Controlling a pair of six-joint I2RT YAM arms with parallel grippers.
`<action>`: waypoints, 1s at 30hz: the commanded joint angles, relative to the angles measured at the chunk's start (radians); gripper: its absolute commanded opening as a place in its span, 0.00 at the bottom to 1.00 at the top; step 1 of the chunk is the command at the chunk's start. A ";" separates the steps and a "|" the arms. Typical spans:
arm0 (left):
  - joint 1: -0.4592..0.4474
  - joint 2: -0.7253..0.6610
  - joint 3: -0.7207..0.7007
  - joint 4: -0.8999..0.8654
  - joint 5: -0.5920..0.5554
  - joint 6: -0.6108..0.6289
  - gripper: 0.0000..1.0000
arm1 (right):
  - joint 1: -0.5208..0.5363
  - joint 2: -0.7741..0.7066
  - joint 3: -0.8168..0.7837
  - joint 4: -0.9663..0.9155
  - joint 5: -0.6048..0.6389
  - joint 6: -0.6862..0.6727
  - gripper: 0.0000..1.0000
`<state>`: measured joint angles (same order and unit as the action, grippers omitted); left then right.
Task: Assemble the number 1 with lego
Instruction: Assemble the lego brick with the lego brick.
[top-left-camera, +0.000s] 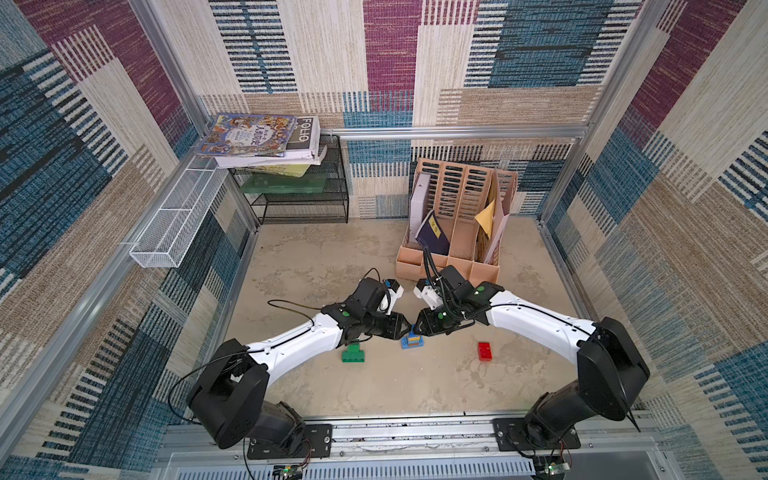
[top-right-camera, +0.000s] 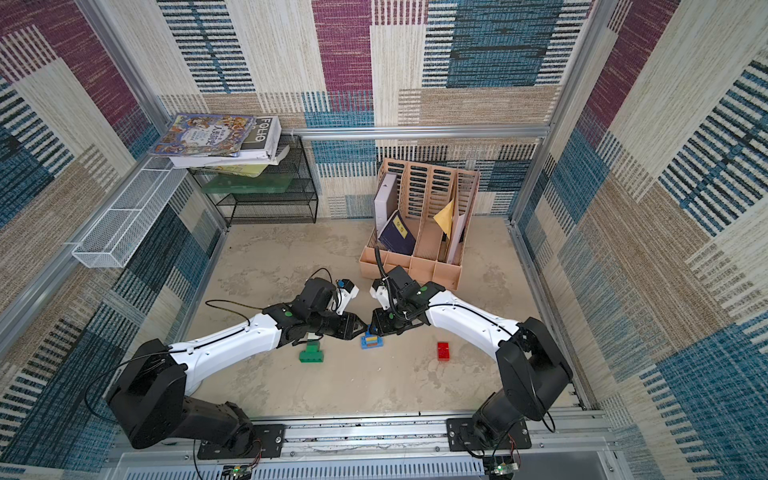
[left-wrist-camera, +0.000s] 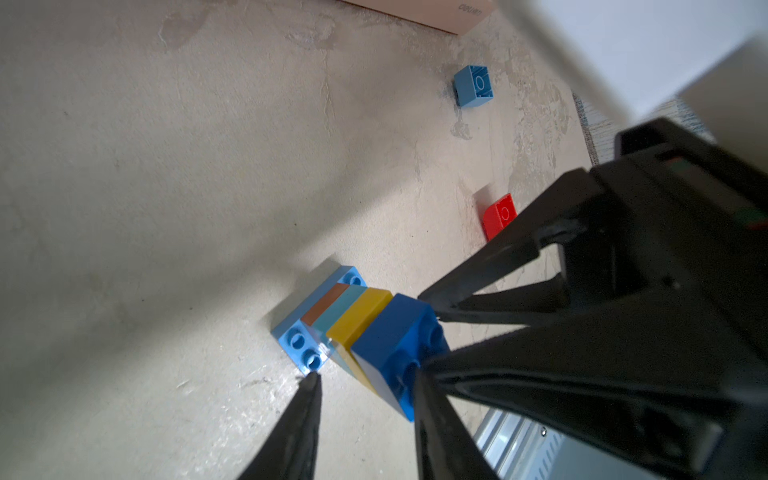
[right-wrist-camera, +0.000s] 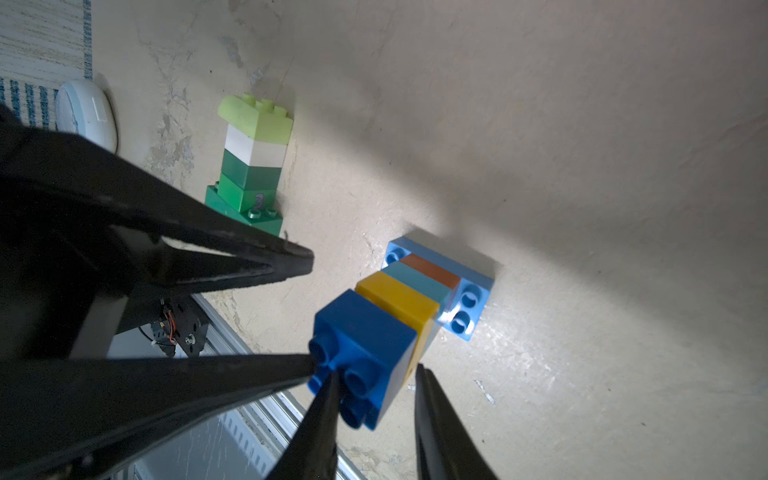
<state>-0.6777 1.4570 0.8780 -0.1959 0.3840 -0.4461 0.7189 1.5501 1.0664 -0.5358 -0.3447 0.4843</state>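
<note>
A small lego stack (top-left-camera: 412, 341) stands mid-table: light blue base (left-wrist-camera: 297, 340), then brown, teal and yellow bricks, with a dark blue brick (right-wrist-camera: 365, 332) on top. Both grippers meet at its top. My right gripper (right-wrist-camera: 374, 370) is part open and holds nothing, one finger on the dark blue brick's studs and the other free beside it. My left gripper (left-wrist-camera: 368, 376) is open with bare table between its fingers; one fingertip (left-wrist-camera: 422, 382) touches the brick's studded top. A green, white and lime lego stack (right-wrist-camera: 249, 166) lies to the left. A red brick (top-left-camera: 484, 351) lies to the right.
A loose blue brick (left-wrist-camera: 473, 85) lies farther back on the table. A tan file organizer (top-left-camera: 449, 257) stands right behind the right arm. At the back left are a black wire rack (top-left-camera: 303, 199) with books and a white mesh basket (top-left-camera: 174, 224).
</note>
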 joint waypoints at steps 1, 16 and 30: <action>0.000 0.010 0.009 -0.020 -0.027 -0.011 0.38 | 0.002 0.017 0.000 -0.067 0.042 -0.001 0.32; 0.000 0.065 0.050 -0.171 -0.040 0.031 0.26 | 0.010 0.084 0.013 -0.129 0.069 0.026 0.27; 0.000 0.133 0.093 -0.248 -0.054 0.023 0.19 | 0.010 0.117 0.010 -0.143 0.076 0.025 0.27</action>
<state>-0.6731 1.5589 0.9882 -0.3344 0.4271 -0.4297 0.7158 1.6222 1.1011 -0.5655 -0.3790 0.5339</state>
